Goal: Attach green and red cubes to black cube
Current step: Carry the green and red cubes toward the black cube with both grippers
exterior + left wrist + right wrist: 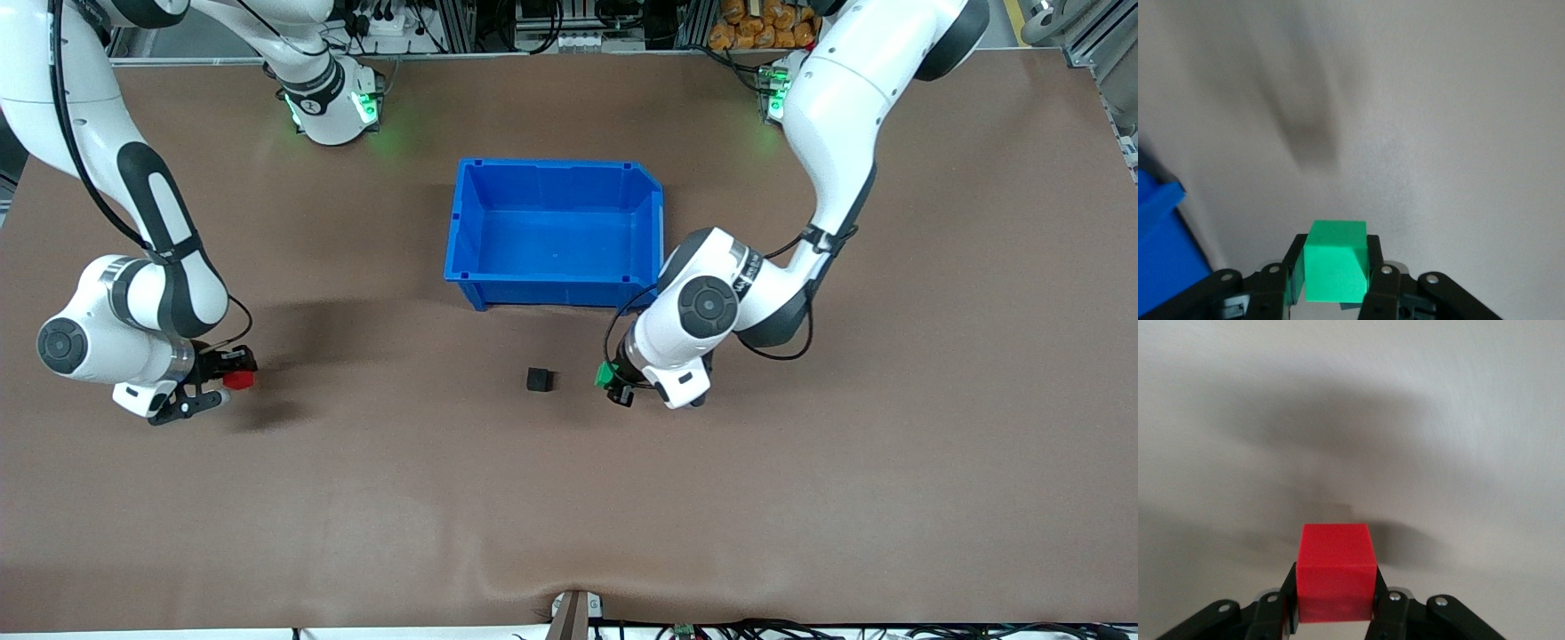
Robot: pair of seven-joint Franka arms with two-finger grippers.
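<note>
The black cube (pixel 539 380) sits on the brown table, nearer to the front camera than the blue bin. My left gripper (pixel 612 382) is shut on the green cube (pixel 605 374) and holds it beside the black cube, toward the left arm's end; in the left wrist view the green cube (pixel 1336 261) sits between the fingers (pixel 1293 265). My right gripper (pixel 229 384) is shut on the red cube (pixel 238 380) toward the right arm's end of the table; in the right wrist view the red cube (pixel 1336 571) fills the gap between the fingers.
An empty blue bin (pixel 468 222) stands at the middle of the table, farther from the front camera than the black cube; its corner shows in the left wrist view (pixel 1161 233). Brown table (pixel 800 498) spreads all around.
</note>
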